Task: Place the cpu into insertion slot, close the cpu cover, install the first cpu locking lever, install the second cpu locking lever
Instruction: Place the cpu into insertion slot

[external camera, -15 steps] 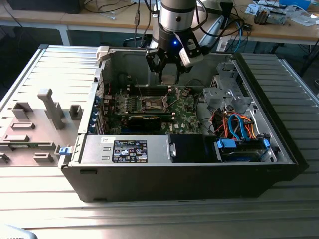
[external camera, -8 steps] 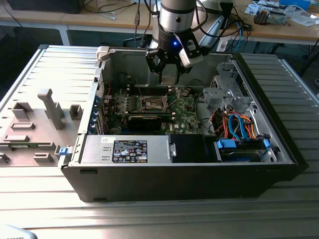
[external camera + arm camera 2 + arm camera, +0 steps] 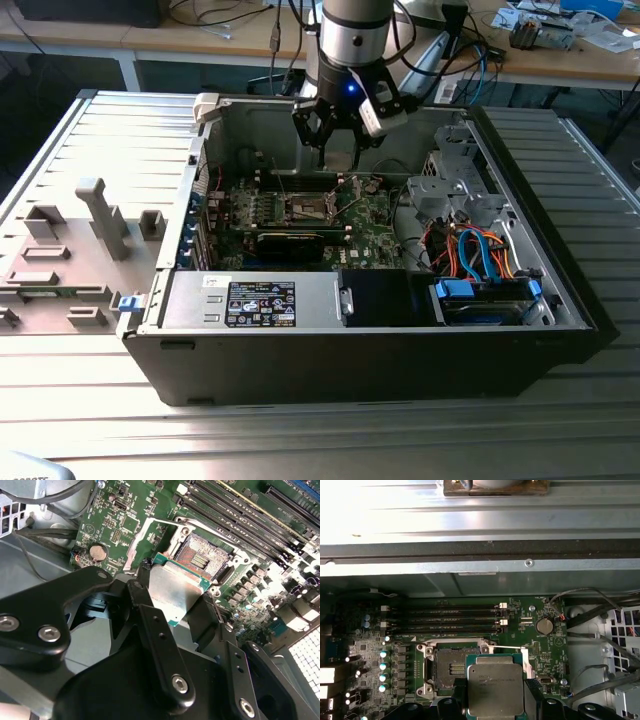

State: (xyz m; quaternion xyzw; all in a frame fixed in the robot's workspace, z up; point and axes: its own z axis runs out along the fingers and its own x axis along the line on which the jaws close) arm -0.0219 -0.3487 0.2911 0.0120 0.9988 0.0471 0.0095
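Note:
My gripper (image 3: 336, 143) hangs inside the open computer case, above the green motherboard and just behind the insertion slot (image 3: 310, 207). It is shut on the cpu (image 3: 495, 690), a flat silvery square pinched by its edges between the two black fingers (image 3: 146, 597). In both wrist views the chip (image 3: 175, 585) floats above the board, beside the slot (image 3: 205, 555) and partly overlapping its rim. The slot (image 3: 450, 667) shows a dark, bare centre. The cpu cover (image 3: 134, 545) is swung open, standing up along the slot's side next to the chip.
Black memory sticks (image 3: 450, 617) run beside the slot, and a coin battery (image 3: 544, 626) sits near it. The case's metal wall (image 3: 470, 530) rises behind. A labelled power supply (image 3: 260, 300) and a drive bay with blue and orange cables (image 3: 480, 260) fill the case front. Grey fixtures (image 3: 100, 215) stand outside.

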